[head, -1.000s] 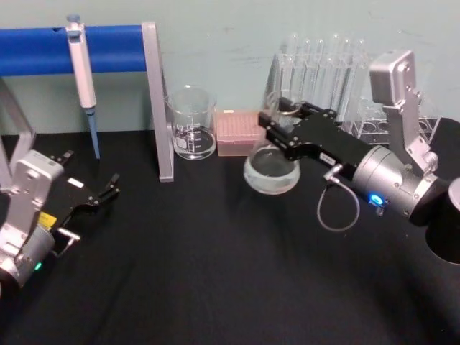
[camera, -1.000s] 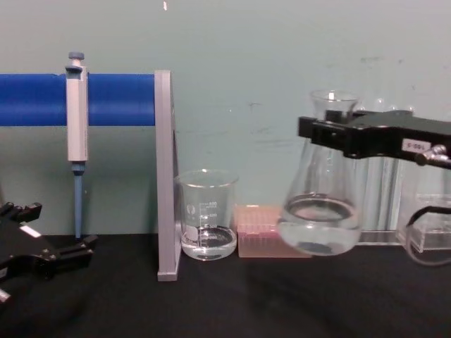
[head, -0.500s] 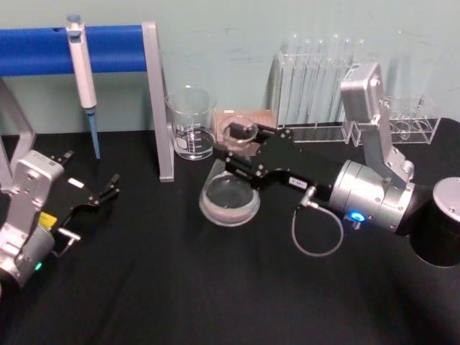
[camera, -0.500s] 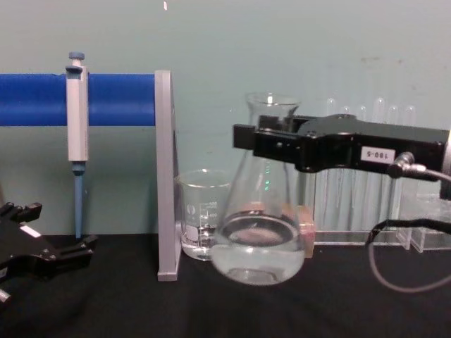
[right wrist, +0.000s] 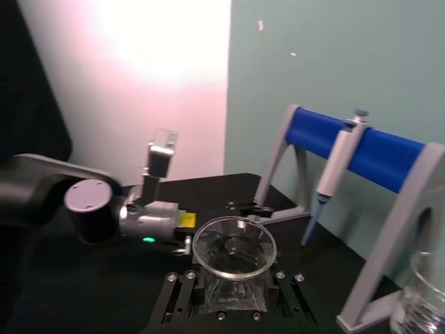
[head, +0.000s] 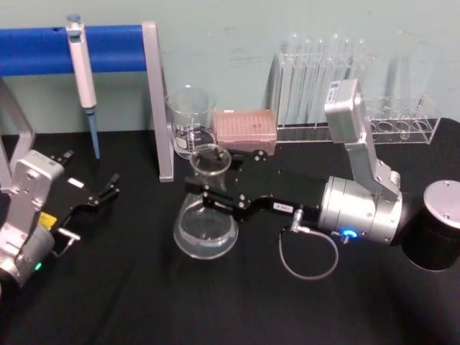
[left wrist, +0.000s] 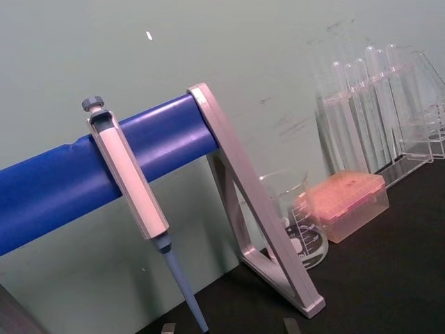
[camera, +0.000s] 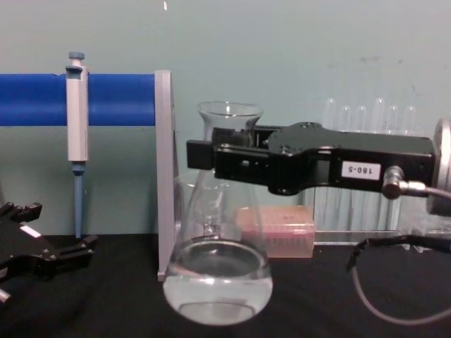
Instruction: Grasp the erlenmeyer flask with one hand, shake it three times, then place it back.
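Mid-worktop, slightly left of centre and forward of the back-edge glassware: the clear glass conical erlenmeyer flask (head: pixel 205 231), upright, with clear liquid pooled in its wide base. Its neck is clamped just under the flared rim by the right gripper (head: pixel 214 192), a black two-finger unit on a silver cylindrical wrist reaching in from the right edge. The jaws are closed on the glass. The left gripper (head: pixel 92 172) is parked near the left edge, fingers spread, holding nothing.

Progress, my read:
- Grasp is done; the flask is secured at the neck.
- The base hangs well clear of the worktop. The chest view shows the lift.
- Shake count can't be read from one moment. The liquid looks roughly level.
- Left to do: any remaining shakes, set-down, release, retract.

Surface: flat matte black worktop (head: pixel 215 309), bare around the flask.

Along the back edge, left to right:
- blue tubular bar (head: pixel 43 49) on a grey metal stand (head: pixel 158 108), with a white-and-blue pipette (head: pixel 81 68) hanging from the bar
- straight-sided glass beaker (head: pixel 191 122) just beside the stand's upright
- translucent pink tip box (head: pixel 246 128)
- clear rack of tall test tubes (head: pixel 320 79) toward the back right corner

Room: plain pale green wall (head: pixel 230 43) directly behind the worktop, lightly scuffed. The right wrist view shows a bright, washed-out wall section off to one side.
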Available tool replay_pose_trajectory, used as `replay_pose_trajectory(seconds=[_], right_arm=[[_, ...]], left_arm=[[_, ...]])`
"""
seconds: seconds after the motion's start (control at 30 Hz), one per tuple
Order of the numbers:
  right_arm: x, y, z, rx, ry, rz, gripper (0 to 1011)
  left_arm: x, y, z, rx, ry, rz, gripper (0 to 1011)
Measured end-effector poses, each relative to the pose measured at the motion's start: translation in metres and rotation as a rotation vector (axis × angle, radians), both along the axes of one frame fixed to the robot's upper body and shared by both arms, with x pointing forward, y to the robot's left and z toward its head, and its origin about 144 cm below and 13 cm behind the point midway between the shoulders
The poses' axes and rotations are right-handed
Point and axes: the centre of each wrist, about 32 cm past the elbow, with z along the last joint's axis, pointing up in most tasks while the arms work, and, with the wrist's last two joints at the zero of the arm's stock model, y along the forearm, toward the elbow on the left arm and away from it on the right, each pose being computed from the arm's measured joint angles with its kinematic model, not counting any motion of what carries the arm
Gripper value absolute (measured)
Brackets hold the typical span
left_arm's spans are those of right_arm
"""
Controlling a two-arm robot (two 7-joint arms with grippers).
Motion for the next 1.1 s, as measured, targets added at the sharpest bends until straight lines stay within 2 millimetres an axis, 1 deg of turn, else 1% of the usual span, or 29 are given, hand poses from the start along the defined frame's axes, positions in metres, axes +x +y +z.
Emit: replay_pose_trajectory(seconds=[0.3,0.57,0.73,1.1], right_arm=[[0.001,0.000,0.000,-0.010,-0.007,0.049,453],[0.003,-0.003,-0.001,-0.006,-0.008,0.009,453],[0.005,-0.007,0.000,0.007,-0.011,-0.084,453],[0.009,-0.019,-0.005,0.030,-0.011,-0.353,453]], left_arm=[[0.000,0.000,0.000,0.000,0.000,0.000,1001],[0.000,0.000,0.000,0.000,0.000,0.000,1001],[0.000,0.000,0.000,0.000,0.000,0.000,1001],[0.000,0.000,0.000,0.000,0.000,0.000,1001]])
